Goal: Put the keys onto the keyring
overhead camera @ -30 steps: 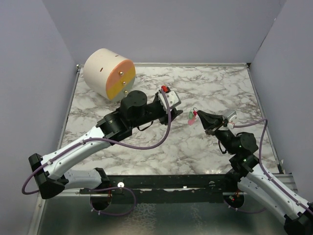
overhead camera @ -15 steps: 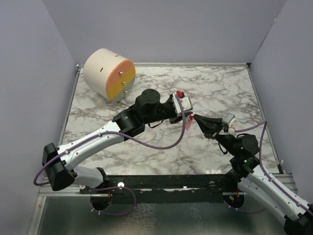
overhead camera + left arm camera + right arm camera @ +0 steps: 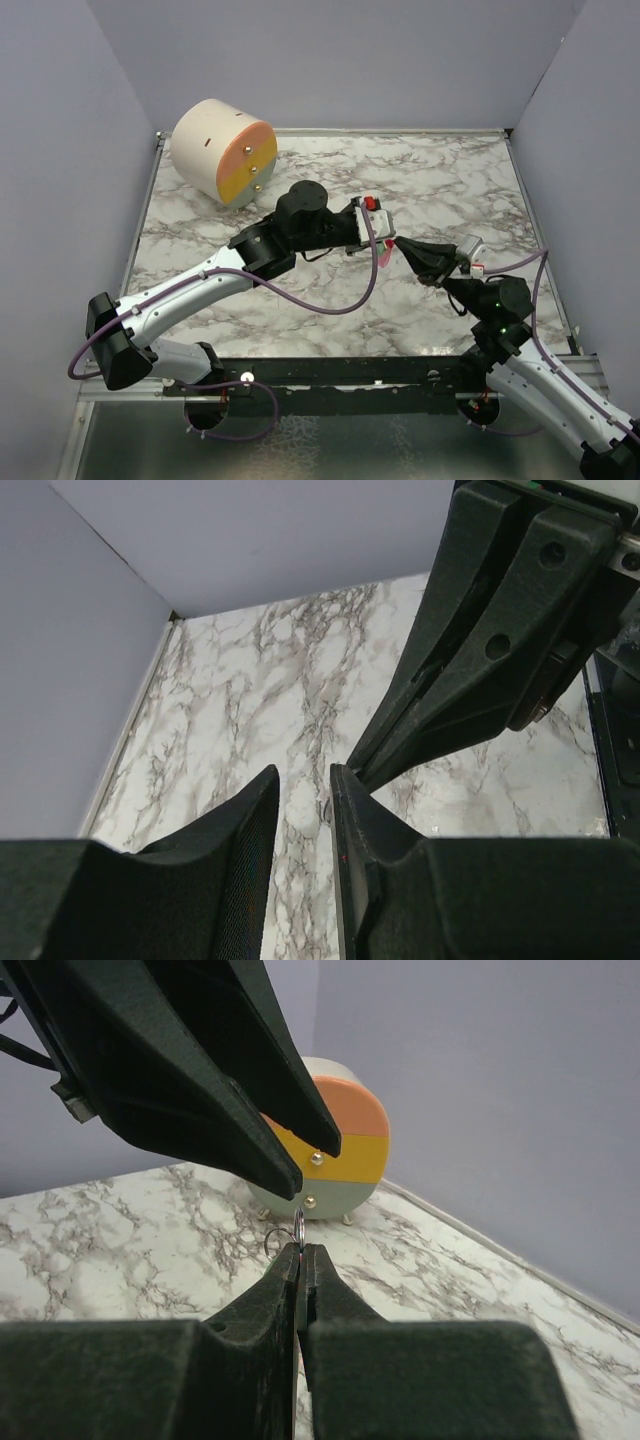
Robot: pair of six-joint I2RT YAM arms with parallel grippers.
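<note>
From the overhead camera, the left arm reaches across the marble desk [image 3: 450, 180] to its middle, and the left hand [image 3: 387, 240] meets the right hand [image 3: 401, 245] tip to tip above the surface. The keyring [image 3: 383, 257] shows here only as a slim pink strip hanging just below the spot where the two hands meet. A cream drum with an orange and yellow face [image 3: 222, 150] lies on its side in the far left corner, well apart from both hands. In the left wrist view, the left hand [image 3: 303, 780] has its two fingers drawn close together with a narrow slit between them. Marble shows through the slit, and nothing can be seen gripped there. The pointed tip of the right hand [image 3: 360, 765] comes down from the upper right and ends just beside the left hand's right finger [image 3: 345, 820]. In the right wrist view, the right hand [image 3: 300, 1252] is clenched on the thin silvery ring of the keyring [image 3: 298, 1226], which stands up from between its fingertips. The dark fingers of the left hand [image 3: 288, 1173] hang right over the ring, their tip just above it, and the drum [image 3: 350, 1150] stands behind on the desk [image 3: 130, 1240].
</note>
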